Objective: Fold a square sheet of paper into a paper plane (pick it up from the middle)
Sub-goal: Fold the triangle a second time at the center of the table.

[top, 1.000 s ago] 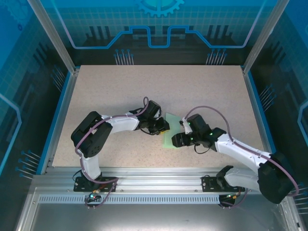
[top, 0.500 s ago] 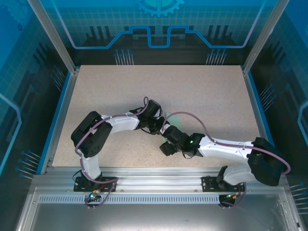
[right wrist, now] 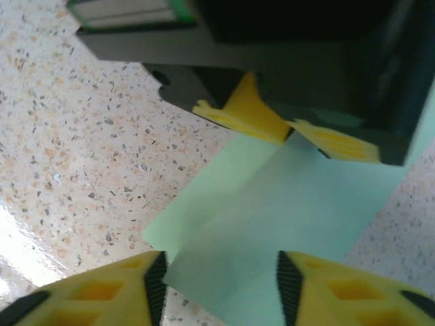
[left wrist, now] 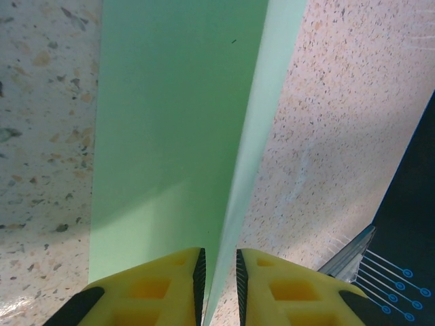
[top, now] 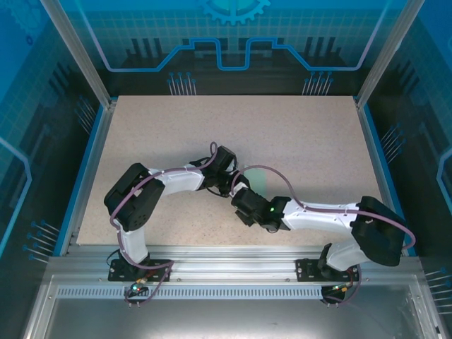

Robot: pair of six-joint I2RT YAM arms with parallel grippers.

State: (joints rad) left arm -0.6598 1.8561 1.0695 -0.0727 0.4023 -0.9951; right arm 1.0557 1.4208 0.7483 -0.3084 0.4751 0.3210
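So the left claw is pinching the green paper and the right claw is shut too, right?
No. The left claw is partly open around a fold in the green paper, and the right claw is about half open, as the right wrist view shows.

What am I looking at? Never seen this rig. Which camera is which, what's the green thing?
Two robot arms are bolted to a speckled table. The wide picture comes from a fixed camera overhead. The two close-ups come from a camera on each wrist, with that arm's yellow fingers at the bottom. The green thing is a sheet of paper, partly folded, lying on the table. The left gripper is partly open around a fold in it. The right gripper hangs open over the paper, facing the left one.
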